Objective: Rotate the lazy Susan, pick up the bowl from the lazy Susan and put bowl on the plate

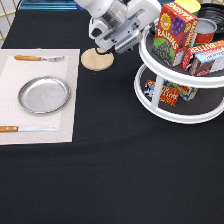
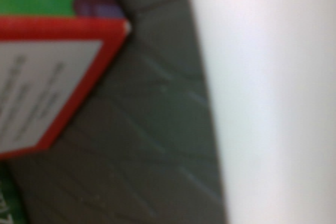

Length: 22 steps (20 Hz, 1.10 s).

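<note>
The lazy Susan (image 1: 175, 119) stands at the exterior view's right, two white tiers with dark grey surfaces. My gripper (image 1: 131, 39) hangs at the left rim of its upper tier, beside a raisin box (image 1: 172, 32). Behind a red can (image 1: 206, 30), at the top right edge, a dark glossy rim (image 1: 214, 9) shows; it looks like the bowl, mostly hidden. The silver plate (image 1: 44, 95) lies bare on a pale placemat (image 1: 15, 75) at the left, far from the gripper. The wrist view shows the grey non-slip surface (image 2: 150, 150), a red-edged box (image 2: 45, 90) and the white rim (image 2: 277, 110).
A round wooden coaster (image 1: 97, 59) lies just below and left of the gripper. A fork (image 1: 37, 58) and a knife (image 1: 25, 129) flank the plate on the placemat. Boxes (image 1: 205, 55) crowd the upper tier, and packets (image 1: 167, 92) sit on the lower tier.
</note>
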Available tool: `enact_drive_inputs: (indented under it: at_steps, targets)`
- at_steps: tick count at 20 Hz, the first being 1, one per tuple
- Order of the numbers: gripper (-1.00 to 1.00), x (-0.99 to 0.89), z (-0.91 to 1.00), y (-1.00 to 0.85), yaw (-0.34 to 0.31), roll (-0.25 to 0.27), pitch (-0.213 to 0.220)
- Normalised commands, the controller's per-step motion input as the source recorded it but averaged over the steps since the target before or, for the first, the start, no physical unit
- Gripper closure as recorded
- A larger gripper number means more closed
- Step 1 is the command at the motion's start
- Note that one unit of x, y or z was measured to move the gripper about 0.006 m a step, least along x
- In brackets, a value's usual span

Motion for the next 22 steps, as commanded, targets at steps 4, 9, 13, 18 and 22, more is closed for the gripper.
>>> enact_drive_inputs:
  at_steps: [4,9,13,18,22]
  targets:
    - [-1.0,0.67,0.02,0.0,-0.003,0.0,0.081]
    - [-1.0,0.8,0.13,0.04,0.001,0.0,0.099]
    - [-1.0,0.72,0.11,0.0,0.023,0.018,0.027]
    - [-1.0,0.64,0.08,0.0,0.089,0.054,0.0]
    - [-1.0,0.51,0.14,-0.01,0.138,0.057,-0.001]
